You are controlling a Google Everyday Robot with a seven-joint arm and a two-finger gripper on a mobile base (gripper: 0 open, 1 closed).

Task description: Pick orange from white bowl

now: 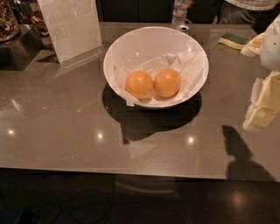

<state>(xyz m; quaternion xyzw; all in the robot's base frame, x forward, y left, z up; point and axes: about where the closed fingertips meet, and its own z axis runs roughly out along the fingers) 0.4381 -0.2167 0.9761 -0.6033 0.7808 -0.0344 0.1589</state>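
Note:
The white bowl (pixel 131 46) stands at the middle back of the grey table, lined with crumpled white paper. Two oranges lie side by side in it. The orange (pixel 167 82), deep orange, is the right one. Its paler, yellowish twin (pixel 139 84) touches it on the left. My gripper (pixel 261 107) hangs at the right edge of the view, above the table, well to the right of the bowl and a little nearer the table's front, holding nothing that I can see. Its shadow falls on the table below it.
A clear sign holder (pixel 72 26) stands at the back left beside a dark stand (pixel 15 48). A can (pixel 183 29) and a water bottle (pixel 179 11) are behind the bowl. A green and yellow sponge (pixel 234 40) lies at the back right.

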